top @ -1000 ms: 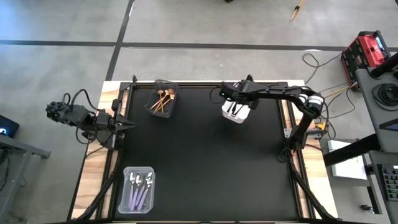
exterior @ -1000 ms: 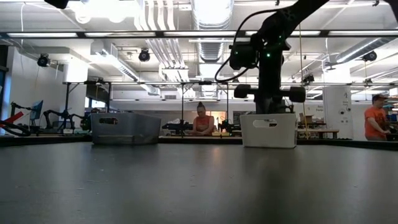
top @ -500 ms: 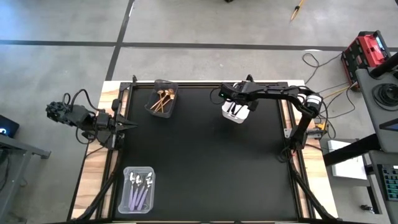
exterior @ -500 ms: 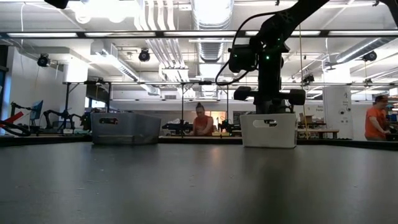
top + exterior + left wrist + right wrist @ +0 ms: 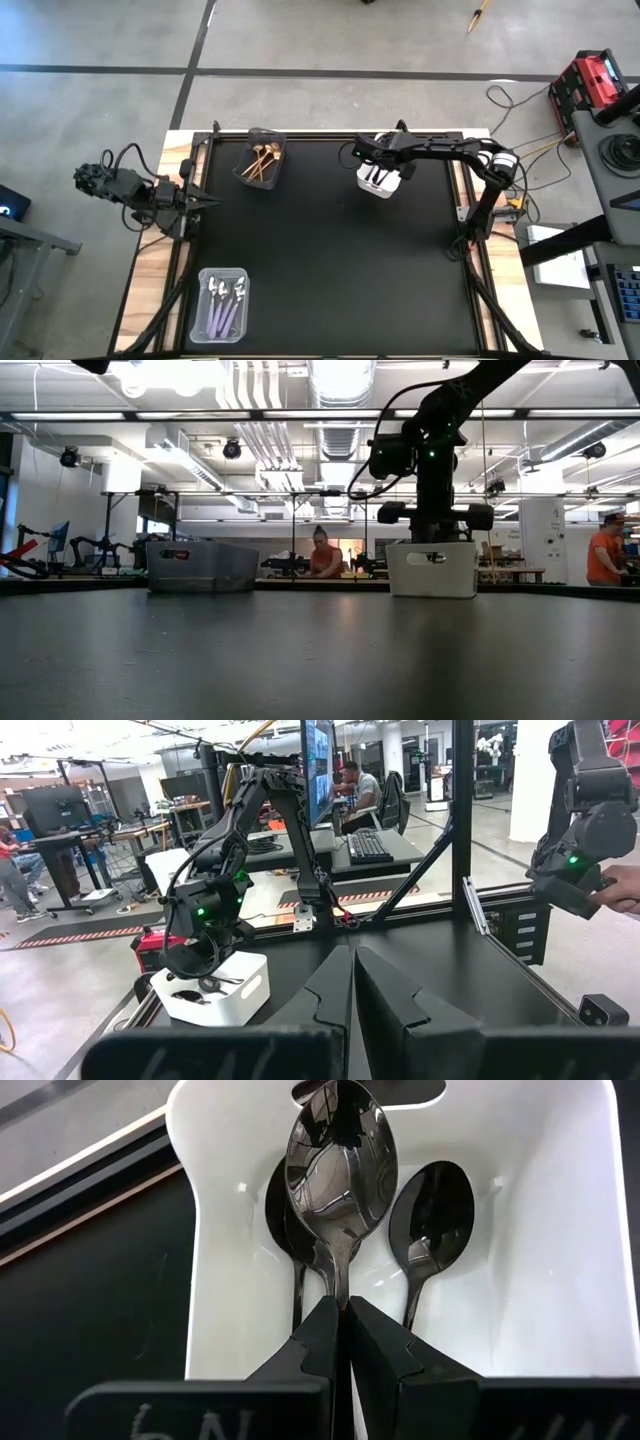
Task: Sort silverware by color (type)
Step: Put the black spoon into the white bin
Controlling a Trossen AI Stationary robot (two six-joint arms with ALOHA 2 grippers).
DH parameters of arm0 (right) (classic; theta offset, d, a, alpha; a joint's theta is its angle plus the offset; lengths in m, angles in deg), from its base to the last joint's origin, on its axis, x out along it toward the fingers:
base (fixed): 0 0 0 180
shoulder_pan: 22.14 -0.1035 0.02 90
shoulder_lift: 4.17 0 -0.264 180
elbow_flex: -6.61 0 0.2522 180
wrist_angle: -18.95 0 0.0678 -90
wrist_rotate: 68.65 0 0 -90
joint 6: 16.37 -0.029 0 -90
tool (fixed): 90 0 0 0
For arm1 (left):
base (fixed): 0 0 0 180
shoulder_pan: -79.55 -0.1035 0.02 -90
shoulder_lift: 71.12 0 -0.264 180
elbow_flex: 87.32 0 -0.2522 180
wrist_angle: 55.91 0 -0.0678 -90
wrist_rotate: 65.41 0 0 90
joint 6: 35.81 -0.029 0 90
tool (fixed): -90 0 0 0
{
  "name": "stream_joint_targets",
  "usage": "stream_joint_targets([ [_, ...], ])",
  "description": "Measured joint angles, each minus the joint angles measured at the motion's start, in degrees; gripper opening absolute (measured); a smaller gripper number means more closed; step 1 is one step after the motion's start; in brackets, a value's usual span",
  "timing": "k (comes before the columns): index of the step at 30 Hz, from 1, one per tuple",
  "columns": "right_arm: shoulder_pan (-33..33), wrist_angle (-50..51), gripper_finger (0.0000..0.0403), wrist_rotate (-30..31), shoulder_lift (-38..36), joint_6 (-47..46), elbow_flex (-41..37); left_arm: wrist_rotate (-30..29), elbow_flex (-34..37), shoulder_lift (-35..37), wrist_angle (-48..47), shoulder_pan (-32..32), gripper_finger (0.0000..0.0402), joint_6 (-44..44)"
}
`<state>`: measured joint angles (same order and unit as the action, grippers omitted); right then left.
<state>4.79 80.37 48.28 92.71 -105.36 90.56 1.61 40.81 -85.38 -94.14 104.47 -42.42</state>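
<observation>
One dark spoon [image 5: 340,1180] clamped in right end effector [image 5: 342,1330] over white bin [image 5: 560,1240], seen only wrist-side

Right tool [image 5: 377,172] shifted slightly sideways above white bin [image 5: 380,186]; person in orange [image 5: 603,556] moved a little.

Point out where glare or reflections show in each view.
Right wrist view: the dark spoon held by the right gripper mirrors the ceiling lights in its bowl, over the white bin. Low view: bright ceiling lamps glare along the top, and the table carries a dull sheen. High view: even light, no glare.
</observation>
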Motion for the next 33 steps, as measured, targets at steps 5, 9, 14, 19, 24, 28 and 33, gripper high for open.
stream_joint_targets([
  [5,0.0,0.0,0.0012,0.0,0.0,0.0,0.0,0.0,0.0,0.0,0.0,0.0,0.0,0.0],
  [9,0.0,0.0,0.0012,-0.1,0.0,0.0,-0.3,0.0,0.0,0.0,0.0,0.0,0.0,0.0],
  [14,0.0,-0.2,0.0012,-0.1,0.0,-0.1,-1.0,0.0,0.0,0.0,0.0,0.0,0.0,0.0],
  [19,0.0,-0.5,0.0012,-0.2,0.0,-0.7,-2.3,0.0,0.0,0.0,0.0,0.0,0.0,-0.2],
  [24,0.0,-0.8,0.0012,-0.4,0.0,-1.9,-4.4,0.0,0.0,0.0,0.0,0.0,0.0,-0.2],
  [28,0.0,-3.2,0.0012,-0.5,0.0,-1.9,-5.8,0.0,0.0,0.0,0.0,0.0,0.0,-0.2],
  [33,0.0,-4.5,0.0012,-1.4,0.0,-1.5,-6.8,0.0,0.0,0.0,0.0,0.0,0.0,-0.4],
])
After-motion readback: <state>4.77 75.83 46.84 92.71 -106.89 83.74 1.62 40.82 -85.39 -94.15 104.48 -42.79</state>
